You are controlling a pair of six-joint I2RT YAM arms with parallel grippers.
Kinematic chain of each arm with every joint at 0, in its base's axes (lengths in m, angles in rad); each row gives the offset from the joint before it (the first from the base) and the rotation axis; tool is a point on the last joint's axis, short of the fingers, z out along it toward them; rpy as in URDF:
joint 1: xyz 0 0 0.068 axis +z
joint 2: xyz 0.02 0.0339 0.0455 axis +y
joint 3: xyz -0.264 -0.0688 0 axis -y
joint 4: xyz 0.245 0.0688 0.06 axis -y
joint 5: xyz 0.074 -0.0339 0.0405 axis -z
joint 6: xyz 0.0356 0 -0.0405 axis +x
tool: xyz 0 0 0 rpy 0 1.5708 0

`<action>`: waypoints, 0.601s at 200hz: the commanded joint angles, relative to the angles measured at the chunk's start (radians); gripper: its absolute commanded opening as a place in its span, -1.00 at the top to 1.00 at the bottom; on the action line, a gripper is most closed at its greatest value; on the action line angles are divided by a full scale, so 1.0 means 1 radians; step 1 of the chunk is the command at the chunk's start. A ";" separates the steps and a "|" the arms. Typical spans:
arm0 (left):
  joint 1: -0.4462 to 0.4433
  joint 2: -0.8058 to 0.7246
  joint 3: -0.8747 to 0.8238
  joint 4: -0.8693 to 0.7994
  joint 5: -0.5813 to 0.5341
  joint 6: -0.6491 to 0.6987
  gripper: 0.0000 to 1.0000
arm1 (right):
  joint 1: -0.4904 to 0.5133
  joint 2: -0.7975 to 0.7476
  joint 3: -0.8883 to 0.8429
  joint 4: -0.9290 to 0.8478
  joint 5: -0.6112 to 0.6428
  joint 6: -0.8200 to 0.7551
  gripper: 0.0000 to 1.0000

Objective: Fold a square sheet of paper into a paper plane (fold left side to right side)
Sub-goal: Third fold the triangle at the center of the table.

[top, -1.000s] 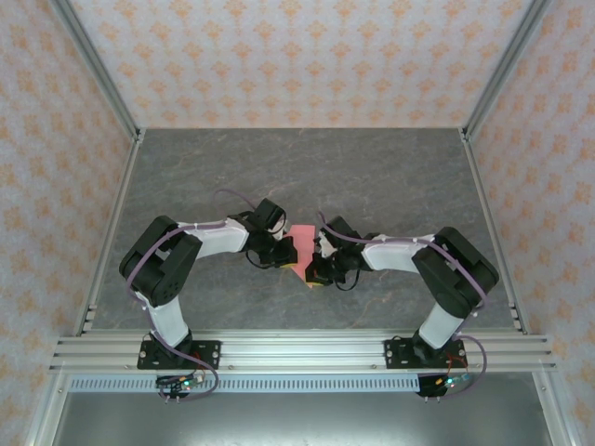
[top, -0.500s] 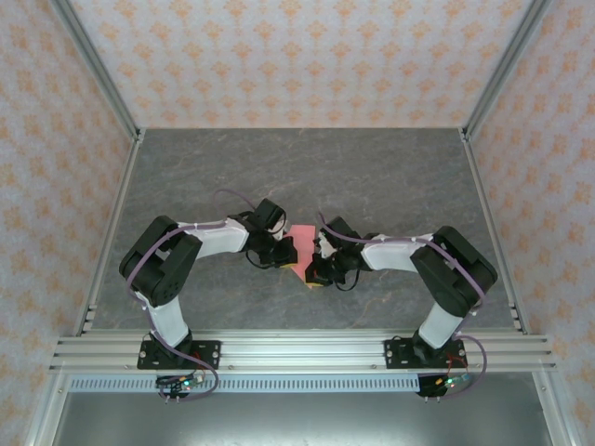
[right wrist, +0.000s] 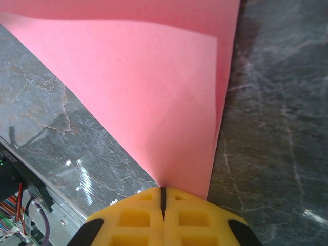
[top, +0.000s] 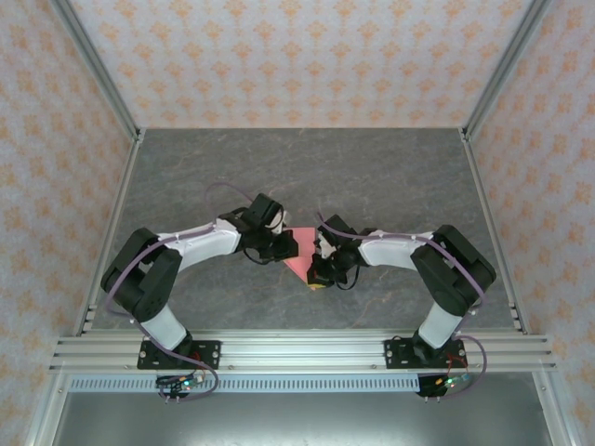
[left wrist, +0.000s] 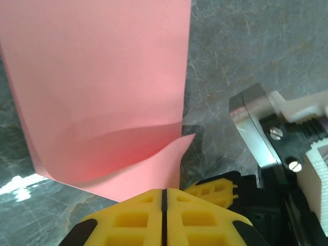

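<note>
The square sheet of paper (top: 299,253) is salmon pink and lies on the grey table between the two grippers, partly doubled over. In the left wrist view the paper (left wrist: 102,82) curls up from the table, and its lifted near edge runs behind my left gripper (left wrist: 163,197), whose yellow jaws are shut above it. In the right wrist view two layers of the paper (right wrist: 154,92) meet at a corner pinched in my right gripper (right wrist: 163,195), also shut. From above, the left gripper (top: 280,245) is at the sheet's left edge and the right gripper (top: 319,269) at its lower right.
The right gripper's yellow fingers (left wrist: 218,187) and metal wrist (left wrist: 266,138) sit close beside the left jaws. Grey marble tabletop (top: 297,172) stretches behind the arms, bounded by patterned walls and an aluminium rail (top: 297,351) at the near edge.
The left arm has stretched out, its elbow dropping toward the lower left and its gripper rising. More pink paper shows between the grippers. The right arm has barely moved.
</note>
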 commanded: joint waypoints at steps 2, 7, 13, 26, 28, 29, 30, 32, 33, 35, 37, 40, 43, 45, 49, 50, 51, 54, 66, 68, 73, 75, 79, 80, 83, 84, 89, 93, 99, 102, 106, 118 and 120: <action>-0.037 -0.002 -0.027 -0.006 -0.004 -0.025 0.84 | 0.007 0.040 -0.009 -0.109 0.088 -0.006 1.00; -0.043 0.005 -0.027 0.003 -0.004 -0.027 0.84 | 0.008 0.040 -0.008 -0.108 0.089 -0.006 1.00; -0.049 0.014 -0.026 0.009 -0.002 -0.030 0.85 | 0.008 0.039 -0.007 -0.108 0.090 -0.005 1.00; -0.059 0.032 -0.024 0.023 -0.001 -0.039 0.85 | 0.008 0.040 -0.005 -0.110 0.090 -0.006 1.00; -0.061 0.035 -0.023 0.024 -0.001 -0.040 0.85 | 0.009 0.041 -0.005 -0.109 0.090 -0.006 1.00; -0.061 0.036 -0.023 0.025 -0.001 -0.041 0.85 | 0.009 0.040 -0.005 -0.110 0.090 -0.006 1.00; -0.062 0.037 -0.022 0.026 0.001 -0.041 0.85 | 0.008 0.040 -0.006 -0.110 0.090 -0.006 1.00; -0.063 0.041 -0.023 0.027 0.001 -0.041 0.86 | 0.009 0.040 -0.006 -0.110 0.090 -0.005 1.00; -0.064 0.043 -0.022 0.028 0.001 -0.042 0.86 | 0.009 0.040 -0.006 -0.111 0.090 -0.005 1.00; -0.065 0.044 -0.022 0.030 0.001 -0.042 0.86 | 0.009 0.040 -0.006 -0.110 0.090 -0.005 1.00; -0.066 0.047 -0.022 0.032 0.001 -0.044 0.86 | 0.010 0.040 -0.006 -0.111 0.091 -0.005 1.00; -0.068 0.049 -0.021 0.032 0.001 -0.044 0.86 | 0.009 0.040 -0.005 -0.110 0.091 -0.005 1.00; -0.070 0.054 -0.020 0.034 0.001 -0.045 0.86 | 0.009 0.041 -0.006 -0.110 0.091 -0.005 1.00; -0.071 0.056 -0.020 0.033 0.001 -0.046 0.86 | 0.009 0.040 -0.006 -0.110 0.092 -0.006 1.00; -0.073 0.062 -0.019 0.035 0.001 -0.046 0.86 | 0.009 0.041 -0.006 -0.111 0.093 -0.005 1.00; -0.073 0.063 -0.019 0.035 0.001 -0.047 0.86 | 0.009 0.040 -0.006 -0.110 0.093 -0.005 1.00; -0.073 0.063 -0.019 0.034 0.001 -0.047 0.86 | 0.009 0.041 -0.005 -0.110 0.093 -0.006 1.00; -0.075 0.068 -0.020 0.036 0.000 -0.048 0.86 | 0.010 0.041 -0.004 -0.111 0.093 -0.005 1.00; -0.079 0.083 -0.020 0.041 0.000 -0.052 0.86 | 0.012 0.044 -0.002 -0.112 0.094 -0.005 1.00; -0.081 0.086 -0.020 0.040 0.001 -0.052 0.86 | 0.012 0.044 -0.002 -0.113 0.096 -0.005 1.00; -0.081 0.090 -0.021 0.042 0.002 -0.053 0.86 | 0.012 0.044 -0.002 -0.113 0.096 -0.006 1.00; -0.082 0.092 -0.022 0.043 0.002 -0.053 0.86 | 0.012 0.044 -0.001 -0.112 0.097 -0.007 1.00; -0.083 0.095 -0.022 0.047 0.004 -0.053 0.86 | 0.013 0.044 -0.003 -0.112 0.097 -0.007 1.00; -0.083 0.096 -0.022 0.047 0.004 -0.053 0.86 | 0.014 0.043 -0.003 -0.112 0.097 -0.006 1.00; -0.084 0.098 -0.023 0.047 0.004 -0.054 0.86 | 0.014 0.044 -0.002 -0.113 0.097 -0.007 1.00; -0.084 0.098 -0.023 0.049 0.004 -0.055 0.86 | 0.014 0.044 -0.003 -0.113 0.097 -0.007 1.00; -0.084 0.101 -0.025 0.051 0.002 -0.056 0.87 | 0.014 0.044 -0.002 -0.114 0.097 -0.008 1.00; -0.084 0.102 -0.028 0.055 0.002 -0.056 0.87 | 0.014 0.043 -0.001 -0.115 0.099 -0.006 1.00; -0.085 0.102 -0.031 0.059 0.000 -0.058 0.87 | 0.014 0.043 -0.001 -0.117 0.099 -0.006 1.00; -0.084 0.102 -0.034 0.060 -0.001 -0.058 0.87 | 0.014 0.044 0.000 -0.117 0.099 -0.008 1.00; -0.084 0.102 -0.036 0.060 -0.003 -0.057 0.87 | 0.014 0.045 0.000 -0.117 0.099 -0.008 1.00; -0.085 0.102 -0.039 0.052 -0.013 -0.055 0.87 | 0.014 0.047 0.004 -0.122 0.100 -0.009 1.00; -0.085 0.102 -0.038 0.051 -0.016 -0.056 0.87 | 0.014 0.046 0.004 -0.122 0.100 -0.010 1.00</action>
